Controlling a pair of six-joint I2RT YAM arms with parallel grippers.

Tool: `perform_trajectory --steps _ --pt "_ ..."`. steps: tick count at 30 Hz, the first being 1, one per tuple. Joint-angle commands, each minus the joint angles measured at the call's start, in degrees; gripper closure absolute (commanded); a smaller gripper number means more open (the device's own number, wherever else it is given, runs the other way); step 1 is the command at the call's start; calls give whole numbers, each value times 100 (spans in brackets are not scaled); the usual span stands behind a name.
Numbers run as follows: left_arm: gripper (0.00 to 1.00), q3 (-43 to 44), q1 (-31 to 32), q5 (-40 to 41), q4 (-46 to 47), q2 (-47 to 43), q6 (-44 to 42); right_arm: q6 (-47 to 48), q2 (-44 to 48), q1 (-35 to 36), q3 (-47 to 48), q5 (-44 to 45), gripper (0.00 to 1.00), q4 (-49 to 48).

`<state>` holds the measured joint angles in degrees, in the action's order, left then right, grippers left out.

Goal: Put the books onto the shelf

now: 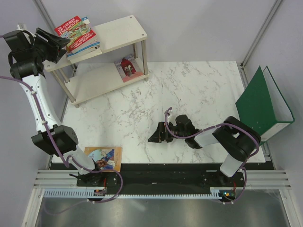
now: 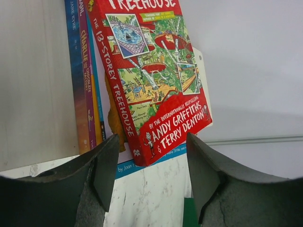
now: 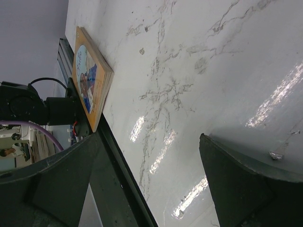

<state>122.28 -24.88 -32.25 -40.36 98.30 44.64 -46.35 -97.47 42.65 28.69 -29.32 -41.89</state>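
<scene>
— Red is shown at the top of the stack point(image 1: 84, 46): the red Treehouse book point(image 1: 75, 32) is laid flat on the upper board of the shelf point(image 1: 120, 33), at its left end, with other books seen beneath it.
— And how is the left gripper point(image 2: 151, 144) found?
— It is held just beside that stack, fingers point(image 2: 106, 165) spread apart. The red cover's corner is framed in the gap, yet nothing is clamped.
— What is noted lower down?
— A pale book with a red picture point(image 1: 127, 67) is laid on the lower board, towards its right end. An orange-brown book point(image 1: 103, 158) is seen lying flat on the marble table point(image 1: 199, 90), at its near left edge.
— And the right gripper point(image 3: 149, 142)?
— It is set low over the middle of the table, spread wide, with nothing held. A green binder point(image 1: 260, 106) is stood at the table's right edge.
</scene>
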Motion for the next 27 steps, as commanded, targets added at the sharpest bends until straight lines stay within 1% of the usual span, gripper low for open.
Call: perform_trajectory --steps 1,9,14,19,23,27 --pt "36 -108 97 -89 98 -215 -131 135 -307 59 -127 172 2 849" --pt "35 -511 510 148 116 -311 -228 144 -290 50 -109 164 2 867" --pt "35 -802 546 306 160 -496 -228 144 -290 59 -100 155 2 875" --pt "37 -978 546 404 213 -619 -254 144 -307 68 -100 146 2 875" --pt "43 -952 555 404 265 -864 -333 152 -316 59 -100 128 2 867" --pt "43 -873 616 483 283 -1181 -552 152 -351 59 -83 128 2 858"
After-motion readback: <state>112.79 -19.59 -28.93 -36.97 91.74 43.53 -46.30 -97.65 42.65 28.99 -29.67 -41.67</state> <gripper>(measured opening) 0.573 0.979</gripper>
